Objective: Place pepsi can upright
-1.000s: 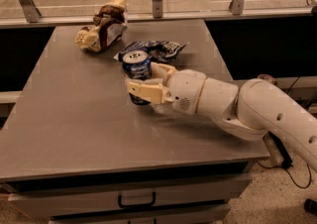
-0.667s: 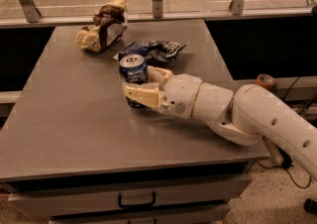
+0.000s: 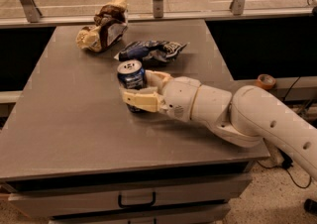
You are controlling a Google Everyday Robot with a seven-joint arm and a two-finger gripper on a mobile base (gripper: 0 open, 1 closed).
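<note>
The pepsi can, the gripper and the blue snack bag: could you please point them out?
pepsi can (image 3: pixel 131 73): camera view, blue side wall below the top rim.
gripper (image 3: pixel 136 87): camera view, midway between its fingers around the can, mid-table.
blue snack bag (image 3: pixel 151 49): camera view, crinkled middle.

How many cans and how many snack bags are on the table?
Cans: 1, the pepsi can, held in the gripper near the middle of the table.
Snack bags: 2, the blue bag and the brown bag, both lying behind the can.
Total: 3
</note>
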